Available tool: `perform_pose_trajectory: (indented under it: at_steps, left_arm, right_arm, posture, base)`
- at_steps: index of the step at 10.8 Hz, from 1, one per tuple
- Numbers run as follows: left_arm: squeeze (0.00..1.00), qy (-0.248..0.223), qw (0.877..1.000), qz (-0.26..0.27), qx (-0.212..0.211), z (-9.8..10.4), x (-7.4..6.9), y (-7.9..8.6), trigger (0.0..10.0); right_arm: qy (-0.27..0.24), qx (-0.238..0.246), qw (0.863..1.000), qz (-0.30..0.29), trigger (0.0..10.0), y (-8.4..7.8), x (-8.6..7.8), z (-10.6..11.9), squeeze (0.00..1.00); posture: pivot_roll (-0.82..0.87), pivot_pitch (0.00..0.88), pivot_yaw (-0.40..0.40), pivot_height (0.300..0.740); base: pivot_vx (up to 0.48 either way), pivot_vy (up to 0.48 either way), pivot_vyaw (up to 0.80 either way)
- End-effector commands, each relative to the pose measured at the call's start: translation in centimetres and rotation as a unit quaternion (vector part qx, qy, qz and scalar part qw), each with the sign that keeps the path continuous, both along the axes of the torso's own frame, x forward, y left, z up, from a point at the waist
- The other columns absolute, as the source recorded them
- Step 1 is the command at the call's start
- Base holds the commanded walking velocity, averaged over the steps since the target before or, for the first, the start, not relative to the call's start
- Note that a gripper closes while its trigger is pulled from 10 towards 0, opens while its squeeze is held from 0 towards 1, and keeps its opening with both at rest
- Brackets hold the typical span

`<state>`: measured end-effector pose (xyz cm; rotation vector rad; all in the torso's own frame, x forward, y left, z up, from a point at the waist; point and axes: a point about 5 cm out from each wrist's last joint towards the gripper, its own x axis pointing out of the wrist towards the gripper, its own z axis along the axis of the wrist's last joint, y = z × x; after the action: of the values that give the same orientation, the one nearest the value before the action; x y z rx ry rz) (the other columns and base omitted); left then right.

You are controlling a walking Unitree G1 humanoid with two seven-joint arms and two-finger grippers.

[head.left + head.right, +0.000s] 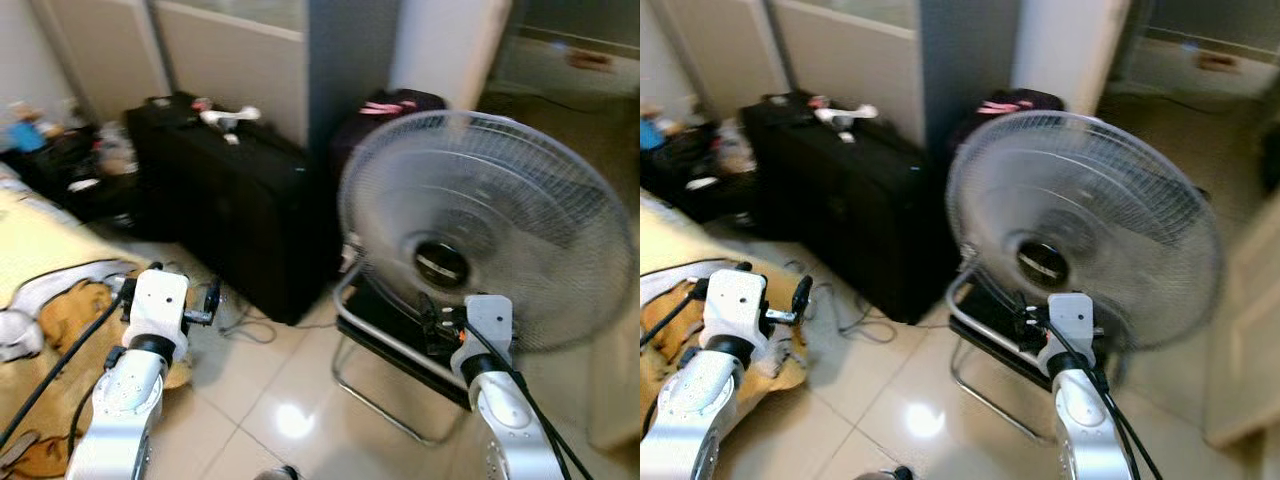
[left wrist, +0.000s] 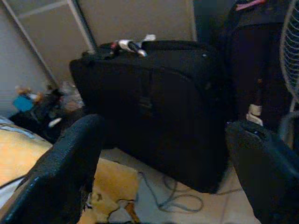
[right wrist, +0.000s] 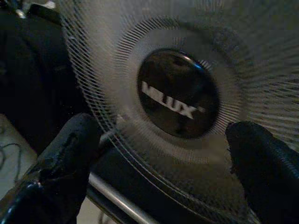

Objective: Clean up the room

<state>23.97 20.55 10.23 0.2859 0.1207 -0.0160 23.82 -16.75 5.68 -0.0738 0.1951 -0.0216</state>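
Observation:
A big white floor fan (image 1: 490,220) stands right in front of me, its black hub (image 3: 177,93) facing my right gripper (image 3: 161,126). That gripper is open, close to the grille, with nothing between its fingers. My left gripper (image 2: 163,126) is also open and holds nothing. It hovers low over a crumpled yellow-brown cloth (image 1: 70,310) on a bed and points toward a black suitcase (image 1: 230,200). White and pink items (image 1: 228,117) lie on top of the suitcase.
A loose cable (image 1: 245,325) trails over the tiles by the suitcase. A metal tube frame (image 1: 390,400) sits under the fan. A dark bag with pink trim (image 1: 390,105) stands behind it. Small clutter (image 1: 60,150) fills the far left corner. A pale door (image 1: 1250,330) is at the right.

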Motion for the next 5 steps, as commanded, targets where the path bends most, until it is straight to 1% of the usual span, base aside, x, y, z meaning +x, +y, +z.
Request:
perform_pose_trajectory:
  at_steps: [1, 2, 3, 4, 5]
  left_arm:
    - [0.00, -0.004, 1.000, -0.007, -0.002, 0.33, 0.16, -0.20, 10.0]
    - [0.00, -0.005, 1.000, -0.004, -0.004, 0.44, 0.24, -0.15, 10.0]
    - [0.00, -0.006, 1.000, -0.006, -0.004, 0.61, 0.26, -0.27, 10.0]
    - [0.00, -0.005, 1.000, -0.007, -0.005, 0.62, 0.22, -0.36, 10.0]
    - [0.00, -0.002, 1.000, -0.008, -0.005, 0.51, 0.19, -0.42, 10.0]
  right_arm:
    - [-0.020, -0.016, 0.999, -0.022, 10.0, -0.30, 0.27, 0.63, 1.00]
    - [-0.024, -0.019, 0.999, -0.025, 10.0, -0.32, 0.34, 0.72, 1.00]
    - [0.006, 0.003, 1.000, -0.030, 10.0, -0.37, 0.31, 0.33, 1.00]
    - [0.007, 0.013, 1.000, -0.018, 10.0, -0.23, 0.33, 0.46, 1.00]
    - [0.000, 0.008, 1.000, -0.005, 10.0, 0.00, 0.38, 0.69, 1.00]
  posture:
    - [-0.03, 0.000, 0.007, 0.740]
    - [-0.04, 0.000, 0.008, 0.740]
    - [-0.04, 0.000, 0.007, 0.740]
    - [-0.04, 0.000, 0.008, 0.740]
    - [-0.04, 0.000, 0.008, 0.740]
  base:
    - [0.000, 0.000, 0.00]
    - [0.000, 0.255, 0.00]
    - [0.000, 0.292, 0.00]
    - [0.000, 0.289, 0.00]
    - [0.000, 0.289, 0.00]
